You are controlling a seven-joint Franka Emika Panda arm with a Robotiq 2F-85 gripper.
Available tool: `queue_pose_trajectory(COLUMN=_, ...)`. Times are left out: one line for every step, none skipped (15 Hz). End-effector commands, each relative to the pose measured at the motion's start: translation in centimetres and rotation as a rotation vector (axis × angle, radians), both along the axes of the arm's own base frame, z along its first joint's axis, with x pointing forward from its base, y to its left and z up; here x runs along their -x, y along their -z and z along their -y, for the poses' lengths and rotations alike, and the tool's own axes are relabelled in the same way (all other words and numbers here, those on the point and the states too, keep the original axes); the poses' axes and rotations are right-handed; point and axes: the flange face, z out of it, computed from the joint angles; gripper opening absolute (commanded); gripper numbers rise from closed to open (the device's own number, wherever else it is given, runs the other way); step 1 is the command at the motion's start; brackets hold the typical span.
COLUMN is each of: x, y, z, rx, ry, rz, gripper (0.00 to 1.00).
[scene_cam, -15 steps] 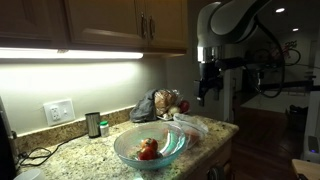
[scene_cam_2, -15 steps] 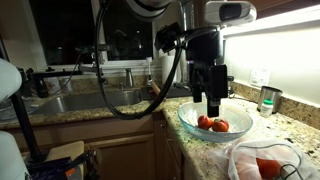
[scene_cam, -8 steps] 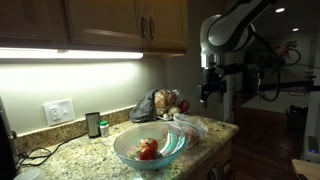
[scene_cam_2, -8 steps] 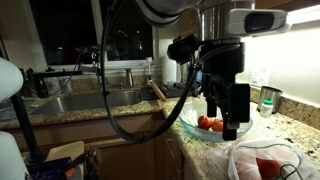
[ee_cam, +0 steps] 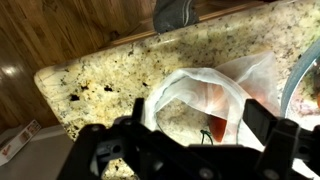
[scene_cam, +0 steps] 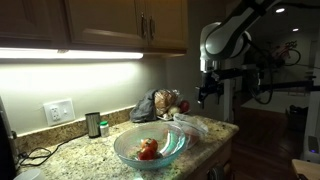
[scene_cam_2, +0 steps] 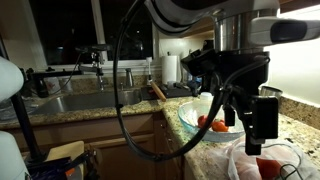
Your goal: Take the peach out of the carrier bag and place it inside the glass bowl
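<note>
Approach step: the fingers (ee_cam: 105,155), spread and empty, hover over the translucent white plastic carrier bag (ee_cam: 180,110) on the speckled granite worktop (ee_cam: 90,80). The reddish-orange peach (ee_cam: 222,105) lies inside, beneath them. The next move probably calls for a descent through the bag's mouth; the clear glass bowl (scene_cam: 125,148) stands beside them.

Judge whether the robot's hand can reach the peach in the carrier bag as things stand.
Probably yes. The open hand hangs above the carrier bag, whose mouth gapes upward in the wrist view, with the peach showing inside and nothing between.
</note>
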Motion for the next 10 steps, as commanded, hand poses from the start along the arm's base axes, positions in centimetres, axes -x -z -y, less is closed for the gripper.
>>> queue_pose_trajectory(x=-1.5, y=0.8, z=1.1, rx=0.024, ry=0.028, rz=0.032, gripper=1.00)
queue_pose_trajectory(x=-1.9, y=1.1, z=1.3, rx=0.026, ry=0.027, rz=0.034, gripper=1.00)
queue_pose_trajectory(x=-2.4, y=1.4, z=1.6, rx=0.028, ry=0.028, rz=0.038, gripper=1.00)
queue_pose_trajectory(x=-2.7, y=1.6, z=1.8, rx=0.028, ry=0.029, rz=0.040, gripper=1.00)
queue_pose_trajectory(x=-3.2, y=1.9, z=2.1, rx=0.028, ry=0.030, rz=0.041, gripper=1.00)
queue_pose_trajectory(x=-3.6, y=2.1, z=2.3, rx=0.028, ry=0.032, rz=0.041, gripper=1.00)
queue_pose_trajectory(x=-4.1, y=2.2, z=2.5, rx=0.025, ry=0.033, rz=0.043, gripper=1.00)
queue_pose_trajectory(x=-4.5, y=2.3, z=2.7, rx=0.023, ry=0.036, rz=0.045, gripper=1.00)
queue_pose_trajectory(x=-4.9, y=2.3, z=2.9, rx=0.015, ry=0.038, rz=0.048, gripper=1.00)
queue_pose_trajectory(x=-5.3, y=2.3, z=3.0, rx=0.008, ry=0.045, rz=0.055, gripper=1.00)
